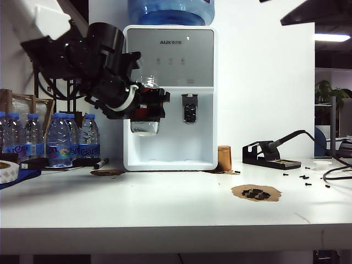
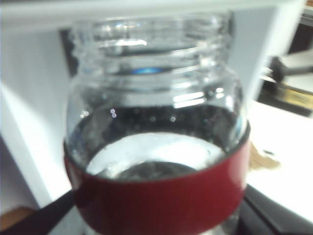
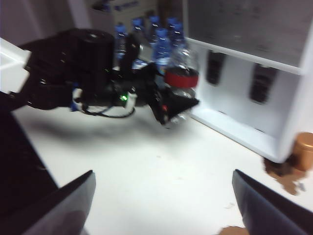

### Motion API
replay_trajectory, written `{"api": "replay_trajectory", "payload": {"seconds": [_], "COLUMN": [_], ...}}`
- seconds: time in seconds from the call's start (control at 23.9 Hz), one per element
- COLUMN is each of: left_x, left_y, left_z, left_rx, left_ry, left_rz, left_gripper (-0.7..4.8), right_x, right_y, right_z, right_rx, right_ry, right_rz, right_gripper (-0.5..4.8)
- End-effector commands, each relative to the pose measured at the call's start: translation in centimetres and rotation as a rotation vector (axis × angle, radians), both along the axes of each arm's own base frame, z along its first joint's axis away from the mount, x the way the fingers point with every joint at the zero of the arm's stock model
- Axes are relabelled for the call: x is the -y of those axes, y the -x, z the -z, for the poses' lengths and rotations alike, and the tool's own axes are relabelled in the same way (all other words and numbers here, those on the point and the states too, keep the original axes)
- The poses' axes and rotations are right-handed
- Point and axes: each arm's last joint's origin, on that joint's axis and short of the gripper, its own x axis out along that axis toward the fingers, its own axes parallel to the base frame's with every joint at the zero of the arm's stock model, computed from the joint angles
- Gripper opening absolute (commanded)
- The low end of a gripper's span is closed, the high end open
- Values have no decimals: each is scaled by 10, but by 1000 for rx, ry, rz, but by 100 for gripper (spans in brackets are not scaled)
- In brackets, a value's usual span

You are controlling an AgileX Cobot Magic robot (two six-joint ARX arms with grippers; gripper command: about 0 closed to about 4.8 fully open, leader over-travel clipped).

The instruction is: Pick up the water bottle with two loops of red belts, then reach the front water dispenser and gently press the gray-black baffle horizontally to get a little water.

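**Bottle held in front of the dispenser's recess**

The left hand (image 1: 149, 107) is closed around the water bottle (image 1: 145, 118), holding it upright and off the desk (image 1: 176, 212), outside the recess of the water dispenser (image 1: 170, 99), in front of the left tap. The bottle's base hangs clear above the tray edge. The right hand (image 3: 161, 205) stands wide open and holds nothing, above bare desk in front of the dispenser.

Glossy clear water bottle (image 2: 156, 98), seemingly glass; smooth white plastic water dispenser (image 1: 170, 148).
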Motion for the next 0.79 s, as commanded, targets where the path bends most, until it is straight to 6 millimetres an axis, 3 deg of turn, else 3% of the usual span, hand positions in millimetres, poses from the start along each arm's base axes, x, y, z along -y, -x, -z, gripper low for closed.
{"api": "replay_trajectory", "payload": {"seconds": [0.04,0.29,0.5,0.79], "left_x": [6,13,20,25], "left_y": [16,43,67,69], "left_z": [0,28,37,41], "left_rx": [22,-29,107,50], "left_ry": [12,12,84,178], "left_rz": [54,201,296,223], "left_gripper": [-5,-5,-5,-5], "right_x": [-2,-2,-2,-3], "right_y": [2,3,4,4], "right_z": [-2,-1,-1,-2], "right_rx": [-14,-33,-39,-37], "right_ry": [-38,-59,-62,-67], "right_rz": [-48,-82,-87,-97], "right_gripper": [479,479,479,479]}}
